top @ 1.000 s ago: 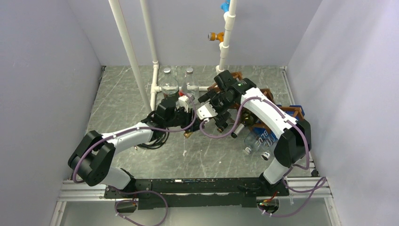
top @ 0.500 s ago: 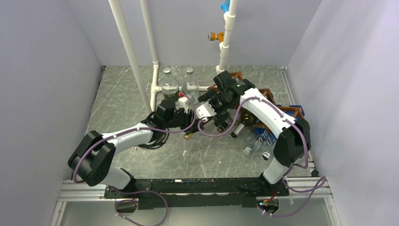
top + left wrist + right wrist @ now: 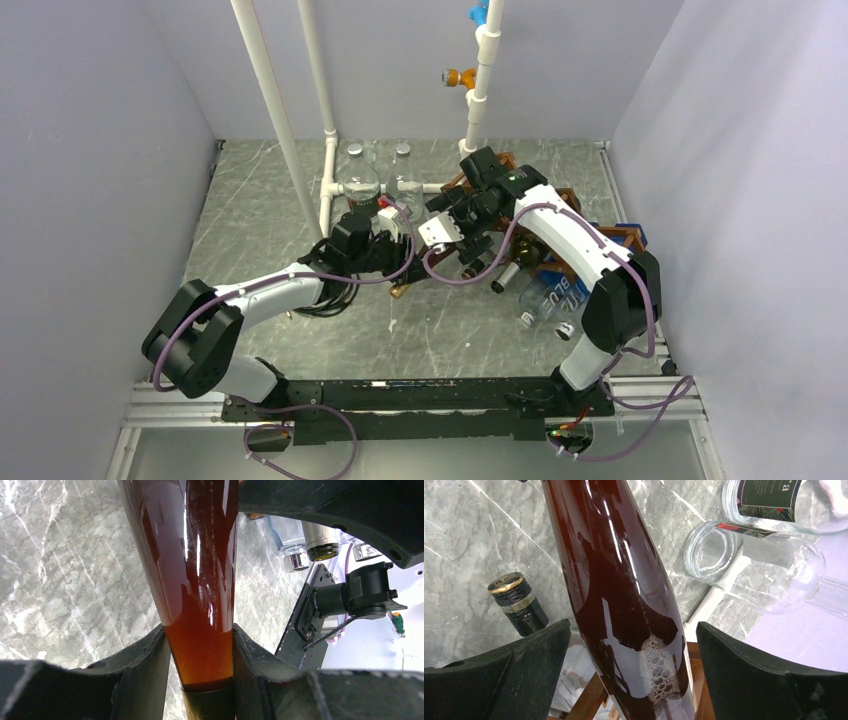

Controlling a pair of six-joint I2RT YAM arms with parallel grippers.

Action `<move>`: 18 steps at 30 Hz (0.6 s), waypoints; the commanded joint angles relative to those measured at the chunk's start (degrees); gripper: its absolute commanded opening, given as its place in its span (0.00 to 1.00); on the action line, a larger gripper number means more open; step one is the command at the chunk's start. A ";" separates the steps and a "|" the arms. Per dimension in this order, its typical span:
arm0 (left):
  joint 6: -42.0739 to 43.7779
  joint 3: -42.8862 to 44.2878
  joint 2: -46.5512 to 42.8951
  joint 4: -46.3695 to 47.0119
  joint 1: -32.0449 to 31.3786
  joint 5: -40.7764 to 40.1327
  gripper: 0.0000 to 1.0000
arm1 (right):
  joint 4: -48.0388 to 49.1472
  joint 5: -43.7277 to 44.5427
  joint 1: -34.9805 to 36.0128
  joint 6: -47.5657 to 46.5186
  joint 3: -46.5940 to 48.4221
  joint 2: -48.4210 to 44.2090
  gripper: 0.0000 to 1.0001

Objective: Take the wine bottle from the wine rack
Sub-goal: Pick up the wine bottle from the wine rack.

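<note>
Amber-brown glass: the wine bottle [image 3: 200,570] reaches between the two arms, its neck pinched tight by the left jaws above the grey marbled table [image 3: 60,555]. The right jaws stand spread wide on either side of its fat body, not touching it, just above the wooden wine rack [image 3: 586,700]. A gold-capped dark bottle [image 3: 516,602] lies nearby.

arms [image 3: 570,240]: white, black joints | cables [image 3: 655,300]: purple | right gripper [image 3: 633,625]: black

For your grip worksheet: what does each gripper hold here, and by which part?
The left gripper holds the wine bottle by its neck. The right gripper stands open around its body, gripping nothing.
</note>
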 commanded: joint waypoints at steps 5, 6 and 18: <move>0.28 1.74 -4.21 9.41 -0.93 8.55 0.00 | 0.47 1.90 0.53 -3.21 1.04 -1.39 1.00; 0.27 1.81 -4.12 9.41 -0.93 8.64 0.00 | 0.66 2.25 0.75 -3.21 0.74 -1.26 1.00; 0.01 2.10 -3.92 9.34 -0.85 9.12 0.00 | 2.82 5.14 3.59 -3.12 -1.16 0.08 1.00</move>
